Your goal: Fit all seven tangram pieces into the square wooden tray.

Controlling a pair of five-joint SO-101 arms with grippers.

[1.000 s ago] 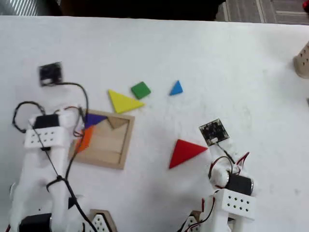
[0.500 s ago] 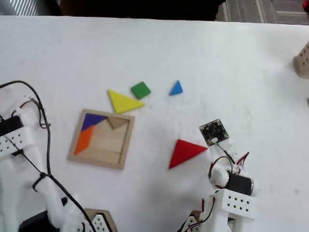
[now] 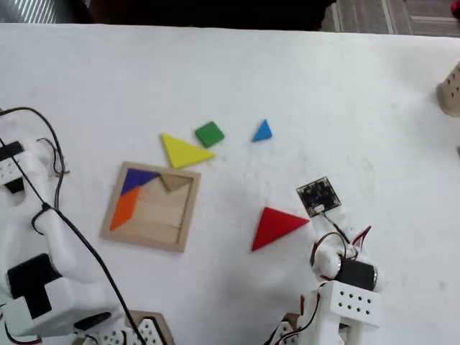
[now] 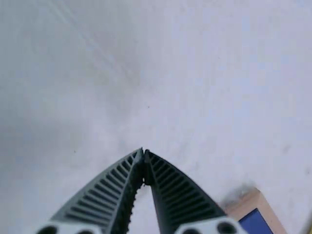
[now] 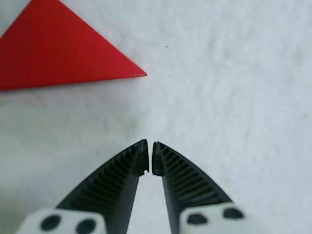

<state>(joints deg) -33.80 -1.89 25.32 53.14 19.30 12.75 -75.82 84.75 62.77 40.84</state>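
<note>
The square wooden tray (image 3: 162, 219) lies left of centre, holding a purple piece (image 3: 138, 177), an orange piece (image 3: 125, 207) and a tan triangle (image 3: 175, 181). Beyond it on the table lie a yellow triangle (image 3: 182, 151), a green square (image 3: 209, 134) and a blue triangle (image 3: 263, 131). A red triangle (image 3: 276, 226) rests to the tray's right. My right gripper (image 5: 148, 146) is shut and empty, just short of the red triangle (image 5: 63, 58). My left gripper (image 4: 143, 154) is shut and empty over bare table, with a tray corner (image 4: 243, 199) beside it.
The left arm (image 3: 32, 244) with its black cables stands at the table's left edge. The right arm (image 3: 339, 277) stands at the front right. A perforated tan object (image 3: 451, 90) sits at the far right edge. White tabletop stretches across the back.
The left arm has pulled back from over the tray to the table's left edge, uncovering the purple and orange pieces. The right arm has stayed still.
</note>
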